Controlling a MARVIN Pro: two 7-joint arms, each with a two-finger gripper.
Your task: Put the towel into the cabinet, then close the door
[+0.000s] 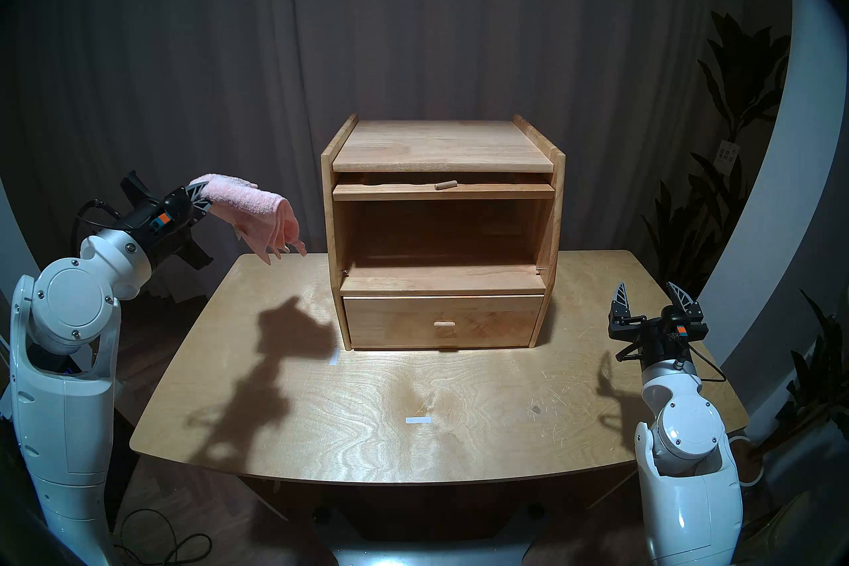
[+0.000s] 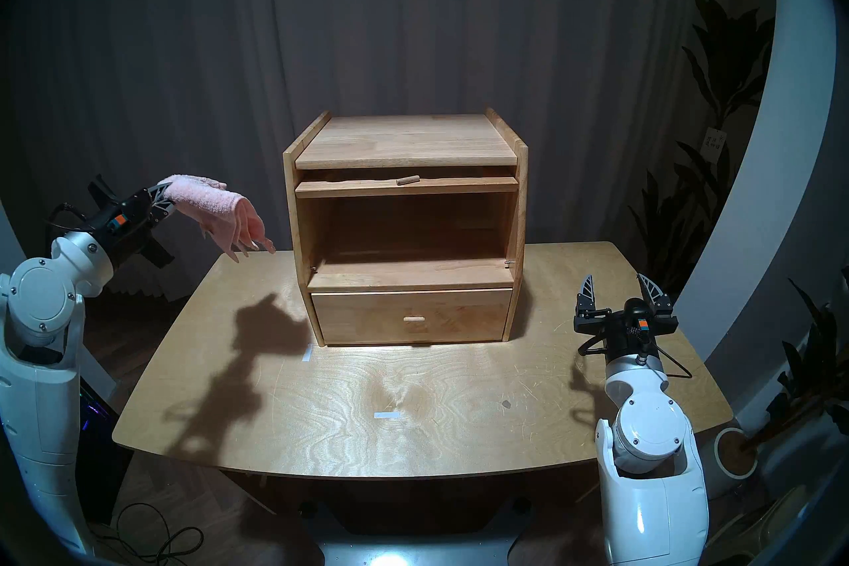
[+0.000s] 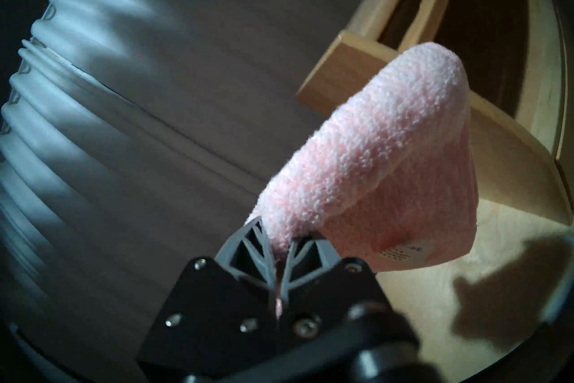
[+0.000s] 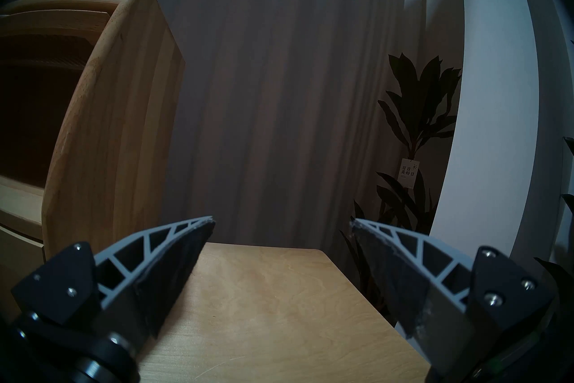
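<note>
My left gripper [image 1: 202,195] [image 2: 163,197] is shut on one end of the pale pink towel [image 1: 257,211] [image 2: 220,206], holding it in the air left of the cabinet [image 1: 441,147] [image 2: 404,142]. The towel droops over the table's back left corner. In the left wrist view the towel [image 3: 357,140] bulges out from the shut gripper [image 3: 279,245] toward the cabinet [image 3: 341,62]. The large compartment is open and looks empty. The door [image 1: 443,192] [image 2: 406,187] lies pushed in flat under the top, with its front edge and peg handle showing. My right gripper [image 1: 645,289] [image 2: 615,280] [image 4: 282,222] stands open and empty, right of the cabinet [image 4: 108,108].
The cabinet stands at the back middle of a wooden table [image 1: 413,413], its drawer [image 1: 443,321] closed. Two white tape marks [image 1: 418,419] lie on the tabletop. Dark plants [image 1: 735,138] and a curved white wall stand to the right, and a grey curtain hangs behind.
</note>
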